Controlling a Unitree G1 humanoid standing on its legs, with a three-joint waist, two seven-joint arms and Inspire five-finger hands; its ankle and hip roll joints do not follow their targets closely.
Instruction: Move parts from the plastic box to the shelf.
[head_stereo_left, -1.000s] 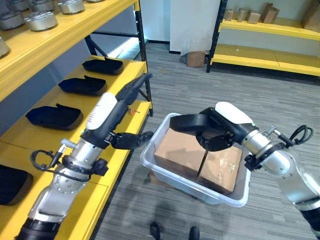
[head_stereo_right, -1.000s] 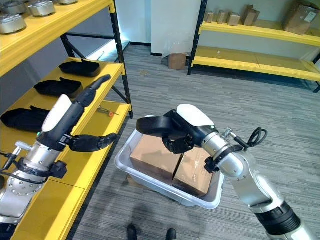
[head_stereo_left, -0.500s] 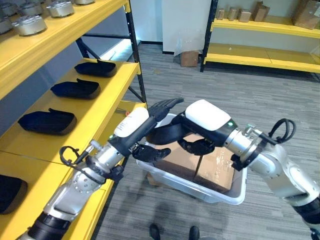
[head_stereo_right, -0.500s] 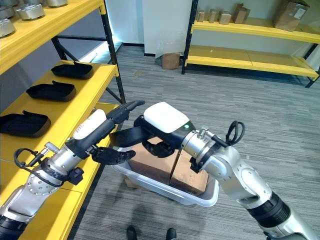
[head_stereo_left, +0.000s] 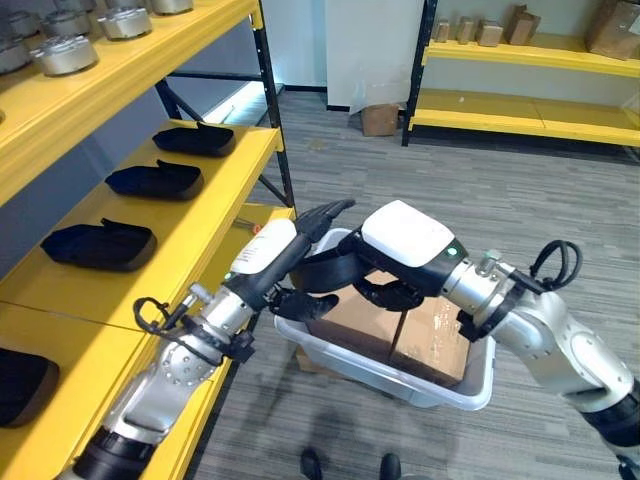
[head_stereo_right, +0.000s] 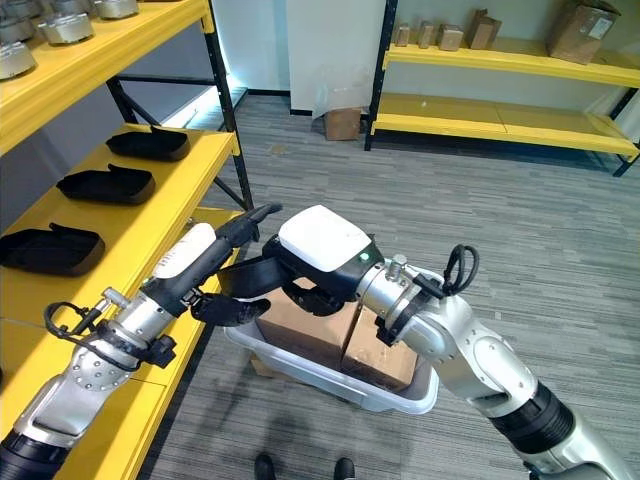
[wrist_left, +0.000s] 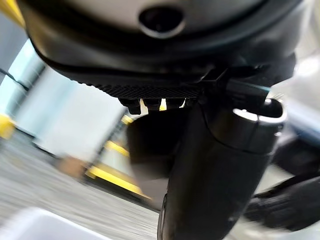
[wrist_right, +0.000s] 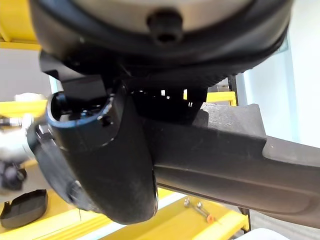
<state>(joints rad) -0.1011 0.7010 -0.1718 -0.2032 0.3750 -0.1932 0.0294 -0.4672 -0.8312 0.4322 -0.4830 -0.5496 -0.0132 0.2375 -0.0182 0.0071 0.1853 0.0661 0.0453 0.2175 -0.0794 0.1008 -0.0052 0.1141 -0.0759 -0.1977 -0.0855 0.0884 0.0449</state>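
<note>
Black part (head_stereo_left: 335, 268) in right hand (head_stereo_left: 400, 290) above plastic box (head_stereo_left: 470, 385)

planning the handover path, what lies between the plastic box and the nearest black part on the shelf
In the left eye view, the left hand and its arm cross the stretch between the plastic box and that black part; beneath them is bare yellow shelf.

Left hand (head_stereo_left: 300, 262) swung from over the yellow shelf (head_stereo_left: 205, 215) toward 3 o'clock, now at the plastic box's (head_stereo_left: 470, 385) near rim, right hand (head_stereo_left: 385, 262) with its black part (head_stereo_left: 335, 270) carried toward 9 o'clock, now meeting the left hand.
</note>
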